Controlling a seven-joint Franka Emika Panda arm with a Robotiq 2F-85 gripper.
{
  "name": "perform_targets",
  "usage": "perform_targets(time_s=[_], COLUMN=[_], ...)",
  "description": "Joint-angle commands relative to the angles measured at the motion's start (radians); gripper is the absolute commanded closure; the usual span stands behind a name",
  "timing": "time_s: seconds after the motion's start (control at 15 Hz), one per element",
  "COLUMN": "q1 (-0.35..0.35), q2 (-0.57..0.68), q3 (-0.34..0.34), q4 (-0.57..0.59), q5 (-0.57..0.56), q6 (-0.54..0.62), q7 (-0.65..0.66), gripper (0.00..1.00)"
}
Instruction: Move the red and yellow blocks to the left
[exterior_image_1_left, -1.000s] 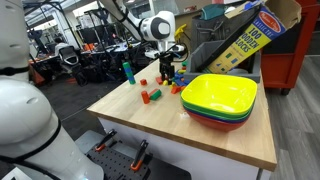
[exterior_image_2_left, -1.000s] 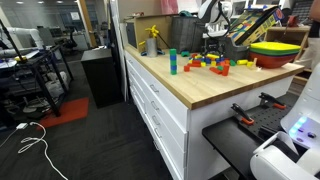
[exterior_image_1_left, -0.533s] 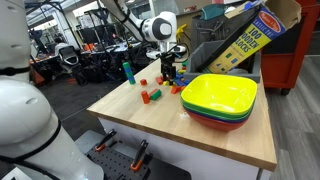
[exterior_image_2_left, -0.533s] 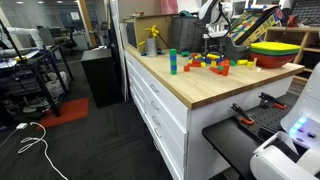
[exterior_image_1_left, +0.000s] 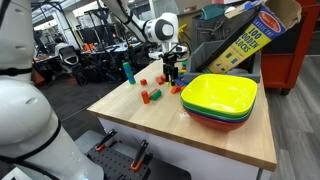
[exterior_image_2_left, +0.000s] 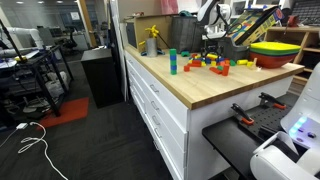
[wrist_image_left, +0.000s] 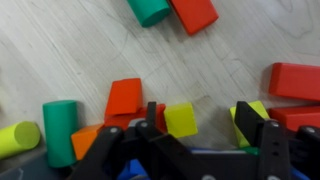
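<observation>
In the wrist view my gripper (wrist_image_left: 200, 126) is open and low over the wooden table. A small yellow block (wrist_image_left: 181, 120) lies between the fingers, close to the left one. A red block (wrist_image_left: 125, 97) lies just outside that finger. A second yellow piece (wrist_image_left: 252, 112) is partly hidden behind the right finger. In both exterior views the gripper (exterior_image_1_left: 171, 68) (exterior_image_2_left: 213, 50) hangs over the block cluster at the far end of the table; the small blocks are too tiny to tell apart there.
Stacked plastic bowls (exterior_image_1_left: 220, 97) (exterior_image_2_left: 275, 50) stand beside the cluster. A blue-green upright stack (exterior_image_1_left: 127, 72) (exterior_image_2_left: 172, 62) stands near the table edge. A green cylinder (wrist_image_left: 60, 130), a yellow cylinder (wrist_image_left: 18, 140), an orange piece (wrist_image_left: 85, 140) and red pieces (wrist_image_left: 295, 80) (wrist_image_left: 195, 12) surround the gripper.
The gripper has shifted slightly toward the bowls over the block cluster. The blocks have not visibly moved.
</observation>
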Motion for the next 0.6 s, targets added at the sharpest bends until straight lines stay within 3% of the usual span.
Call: perform_targets(time_s=[0.0, 0.4, 0.53], q1=[-0.005, -0.006, 0.001], q2=[0.020, 0.014, -0.002], q3=[-0.010, -0.015, -0.018], q4=[0.038, 0.027, 0.015], q5=[-0.009, -0.003, -0.013], q6=[-0.014, -0.015, -0.018], q7=[-0.007, -0.007, 0.003], gripper=[0.49, 0.95, 0.93])
